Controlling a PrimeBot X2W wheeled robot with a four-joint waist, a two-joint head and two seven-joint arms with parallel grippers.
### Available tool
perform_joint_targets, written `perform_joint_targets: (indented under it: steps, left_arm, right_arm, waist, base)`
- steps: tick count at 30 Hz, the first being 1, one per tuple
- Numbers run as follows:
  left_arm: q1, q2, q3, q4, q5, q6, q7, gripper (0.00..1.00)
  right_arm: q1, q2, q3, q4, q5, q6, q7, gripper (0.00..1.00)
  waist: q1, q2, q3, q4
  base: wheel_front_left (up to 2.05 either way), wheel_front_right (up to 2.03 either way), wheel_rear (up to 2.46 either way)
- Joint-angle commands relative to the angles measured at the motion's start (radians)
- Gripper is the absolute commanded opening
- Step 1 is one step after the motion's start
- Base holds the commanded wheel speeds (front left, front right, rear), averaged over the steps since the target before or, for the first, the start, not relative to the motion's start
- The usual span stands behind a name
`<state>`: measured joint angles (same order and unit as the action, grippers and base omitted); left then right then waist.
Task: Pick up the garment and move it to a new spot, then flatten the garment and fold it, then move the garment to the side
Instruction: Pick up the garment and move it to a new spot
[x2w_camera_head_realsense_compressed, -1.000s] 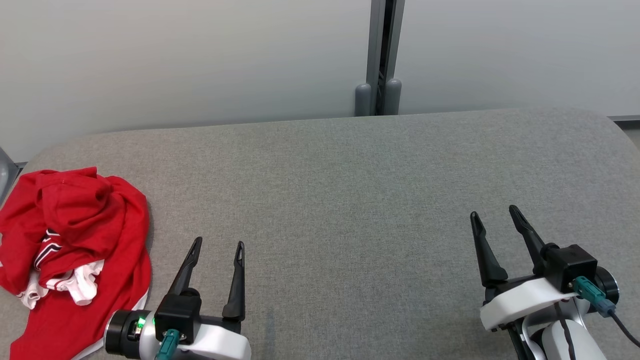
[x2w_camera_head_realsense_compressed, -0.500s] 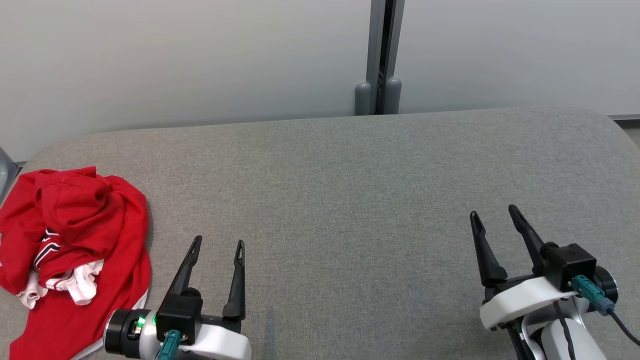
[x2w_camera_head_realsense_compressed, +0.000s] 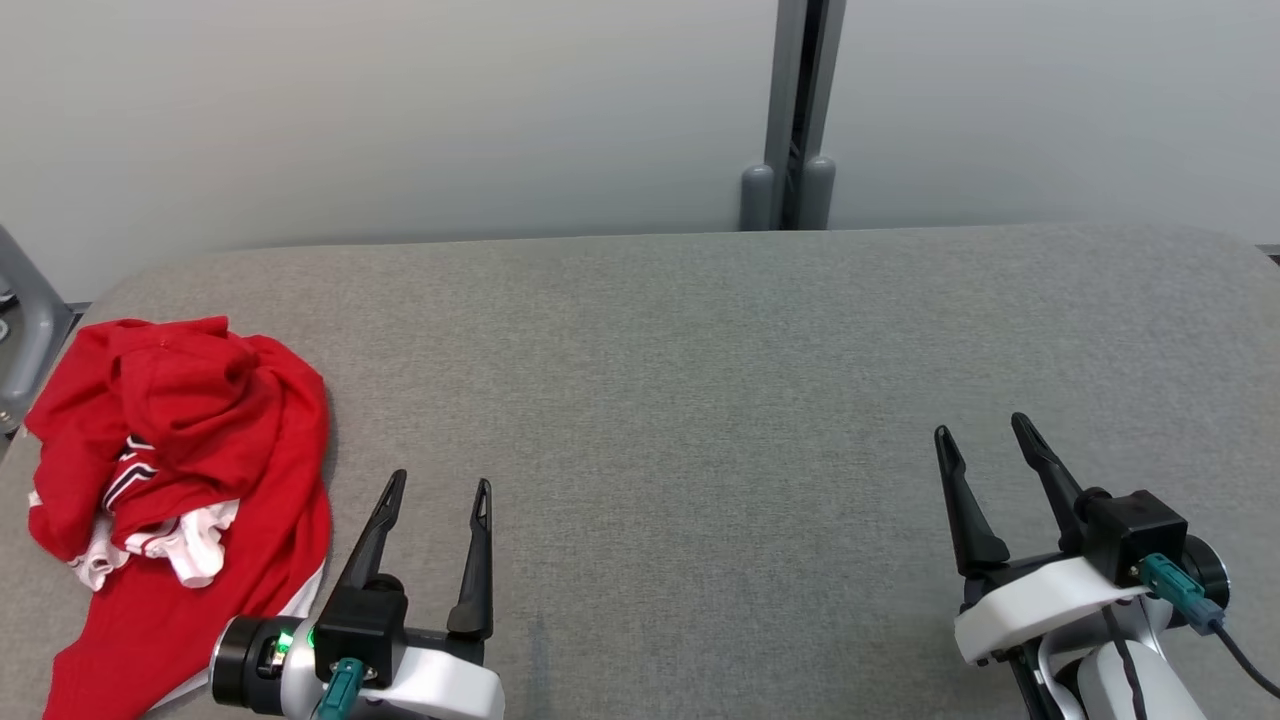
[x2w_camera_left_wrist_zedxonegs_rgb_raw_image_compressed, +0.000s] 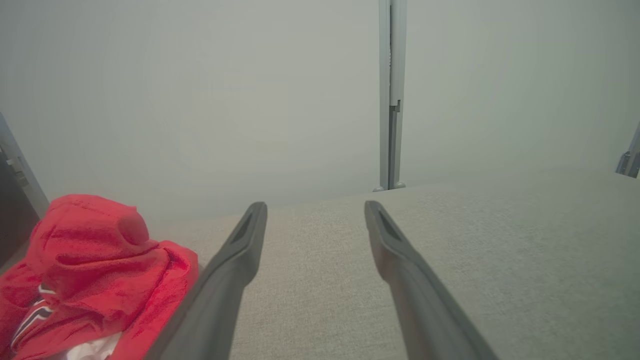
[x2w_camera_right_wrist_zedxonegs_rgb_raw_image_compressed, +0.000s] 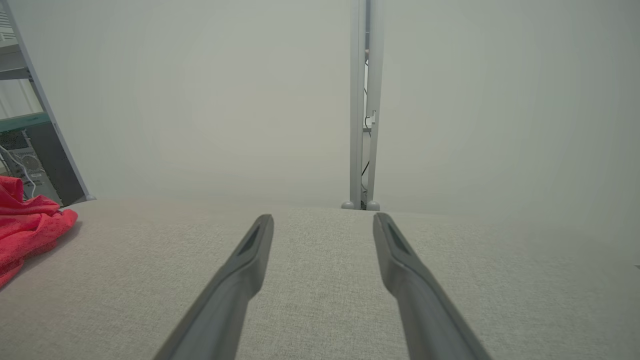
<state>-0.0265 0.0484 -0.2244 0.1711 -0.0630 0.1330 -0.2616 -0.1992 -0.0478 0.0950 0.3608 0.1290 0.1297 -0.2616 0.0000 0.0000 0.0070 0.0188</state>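
Left tool (x2w_camera_head_realsense_compressed: 441, 482) sits released at the lower left of the head view, fingers spread with nothing between them; our right tool (x2w_camera_head_realsense_compressed: 979, 426), lower right, is released too. We see the garment (x2w_camera_head_realsense_compressed: 200, 420), a crumpled red heap, at the left edge of the frame on the table (x2w_camera_head_realsense_compressed: 700, 400), just left of the left tool and not touching its fingers. Its long axis runs up and down the frame. We judge the left arm nearer; the reach goes leftward.
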Motion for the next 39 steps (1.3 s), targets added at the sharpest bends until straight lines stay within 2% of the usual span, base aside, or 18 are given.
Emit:
perform_joint_targets:
  steps: [1, 10, 17, 23, 29, 39]
  left_arm:
    - [-0.009, 0.004, 0.004, 0.001, -0.001, -0.002, -0.004, 1.00]
    - [0.014, 0.004, 0.019, 0.008, 0.006, -0.004, -0.004, 1.00]
    - [0.030, 0.004, 0.049, 0.008, 0.018, -0.017, -0.004, 1.00]
    - [0.044, 0.003, 0.059, 0.008, 0.024, -0.024, -0.004, 1.00]
    - [0.057, 0.004, 0.069, 0.003, 0.036, -0.022, -0.004, 1.00]
    - [0.055, 0.004, 0.074, -0.009, 0.028, -0.010, -0.004, 1.00]
  right_arm:
    - [0.008, -0.005, 0.002, -0.003, 0.010, 0.002, -0.006, 1.00]
    - [0.027, -0.005, 0.042, -0.015, 0.038, 0.002, -0.006, 1.00]
    - [0.037, -0.006, 0.080, -0.013, 0.060, 0.002, -0.006, 1.00]
    - [0.045, -0.006, 0.095, -0.014, 0.074, 0.001, -0.006, 1.00]
    - [0.056, -0.005, 0.114, -0.013, 0.091, 0.001, -0.006, 1.00]
    - [0.032, -0.006, 0.145, -0.001, 0.091, 0.001, -0.006, 1.00]
  waist:
    - [0.0000, 0.0000, 0.000, 0.032]
    - [0.0000, 0.0000, -0.011, 0.171]
    - [0.0000, 0.0000, -0.028, 0.318]
    - [0.0000, 0.0000, -0.042, 0.399]
    - [0.0000, 0.0000, -0.055, 0.453]
    - [0.0000, 0.0000, -0.044, 0.465]
  base:
    - [0.00, 0.00, 0.00]
    - [0.00, 0.00, 0.00]
    - [0.00, 0.00, 0.00]
    - [0.00, 0.00, 0.00]
    - [0.00, 0.00, 0.00]
    - [0.00, 0.00, 0.00]
